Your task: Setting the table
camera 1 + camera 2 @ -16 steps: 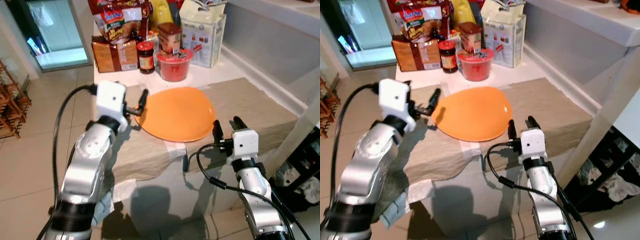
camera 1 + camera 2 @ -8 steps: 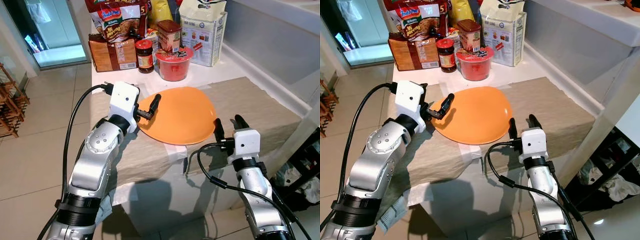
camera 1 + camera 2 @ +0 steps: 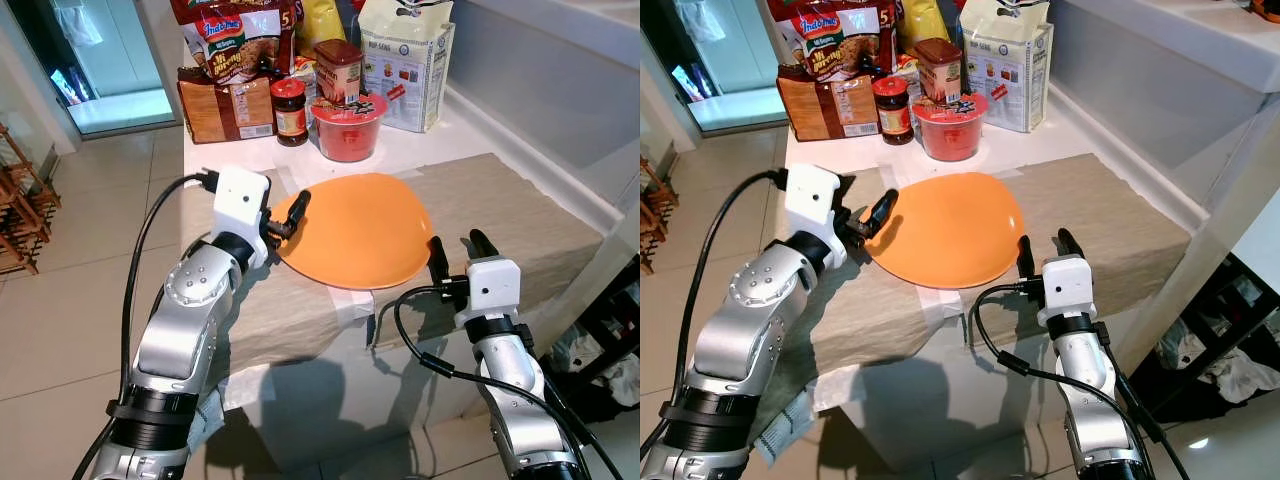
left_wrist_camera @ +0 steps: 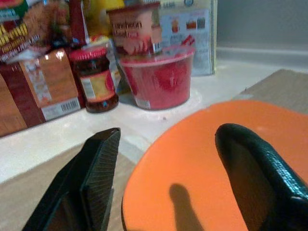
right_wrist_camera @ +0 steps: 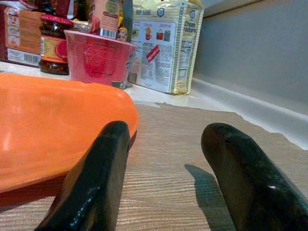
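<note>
Plate already flat on the cloth, its rim sitting between my left fingers spread apart, right fingers also apart just beside its near edge; cutlery and cups look undone.

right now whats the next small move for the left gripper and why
Probably ease the left gripper forward and close on the orange plate's rim. Its fingers are open, one above the plate and one outside the edge, so the rim already sits between them, ungripped. The right gripper waits open at the near edge.
</note>
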Controlling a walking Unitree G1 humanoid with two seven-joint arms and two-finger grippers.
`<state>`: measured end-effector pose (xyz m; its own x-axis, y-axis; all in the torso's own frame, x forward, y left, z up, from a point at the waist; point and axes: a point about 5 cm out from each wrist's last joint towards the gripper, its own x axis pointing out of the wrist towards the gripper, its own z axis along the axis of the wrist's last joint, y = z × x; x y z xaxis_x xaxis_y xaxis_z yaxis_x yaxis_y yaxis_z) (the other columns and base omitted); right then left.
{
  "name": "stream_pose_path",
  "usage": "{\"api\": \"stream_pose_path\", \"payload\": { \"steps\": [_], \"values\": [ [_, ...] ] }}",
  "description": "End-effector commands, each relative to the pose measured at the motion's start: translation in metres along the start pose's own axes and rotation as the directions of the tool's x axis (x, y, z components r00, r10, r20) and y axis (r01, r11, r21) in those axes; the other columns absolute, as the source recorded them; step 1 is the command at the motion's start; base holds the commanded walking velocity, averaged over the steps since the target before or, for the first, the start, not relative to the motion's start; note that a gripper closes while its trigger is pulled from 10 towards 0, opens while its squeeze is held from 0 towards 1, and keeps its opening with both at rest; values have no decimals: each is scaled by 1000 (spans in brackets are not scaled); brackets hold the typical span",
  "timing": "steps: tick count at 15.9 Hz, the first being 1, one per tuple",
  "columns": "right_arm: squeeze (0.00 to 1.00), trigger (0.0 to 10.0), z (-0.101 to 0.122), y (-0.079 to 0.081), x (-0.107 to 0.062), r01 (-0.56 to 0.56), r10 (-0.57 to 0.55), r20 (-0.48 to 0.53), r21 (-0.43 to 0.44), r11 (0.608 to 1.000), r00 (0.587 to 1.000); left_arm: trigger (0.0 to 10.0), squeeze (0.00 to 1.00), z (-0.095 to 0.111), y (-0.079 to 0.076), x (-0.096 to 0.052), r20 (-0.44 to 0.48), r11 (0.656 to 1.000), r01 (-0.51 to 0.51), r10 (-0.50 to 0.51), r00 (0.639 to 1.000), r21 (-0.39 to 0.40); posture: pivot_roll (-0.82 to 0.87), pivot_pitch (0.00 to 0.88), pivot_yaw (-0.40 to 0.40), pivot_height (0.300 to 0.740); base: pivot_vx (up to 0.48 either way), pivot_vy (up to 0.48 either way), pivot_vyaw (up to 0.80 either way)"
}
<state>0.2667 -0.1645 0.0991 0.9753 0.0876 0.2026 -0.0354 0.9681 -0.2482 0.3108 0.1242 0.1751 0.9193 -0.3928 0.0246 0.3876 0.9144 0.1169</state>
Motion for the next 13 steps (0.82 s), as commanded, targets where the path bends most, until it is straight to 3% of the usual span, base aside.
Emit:
{"api": "stream_pose_path", "payload": {
  "steps": [1, 10, 13],
  "values": [
    [0, 10000, -3, -2, -2, 8, -8, -31, -8, 1000, 999, 0, 0, -4, 6, -1, -24, 1000, -15, 15, 1000, -17, -116, 0, 102, 740, 0, 0, 0],
    [0, 10000, 0, -14, -4, 38, -39, -35, -24, 999, 999, 0, 0, -5, 5, 2, -22, 999, 49, -50, 999, -18, -142, 0, 104, 740, 0, 0, 0],
    [0, 10000, 14, -18, 1, 43, -43, 1, -14, 999, 999, 0, 0, -7, 6, 3, -29, 998, 50, -50, 998, -29, -152, 0, 101, 740, 0, 0, 0]
  ]
}}
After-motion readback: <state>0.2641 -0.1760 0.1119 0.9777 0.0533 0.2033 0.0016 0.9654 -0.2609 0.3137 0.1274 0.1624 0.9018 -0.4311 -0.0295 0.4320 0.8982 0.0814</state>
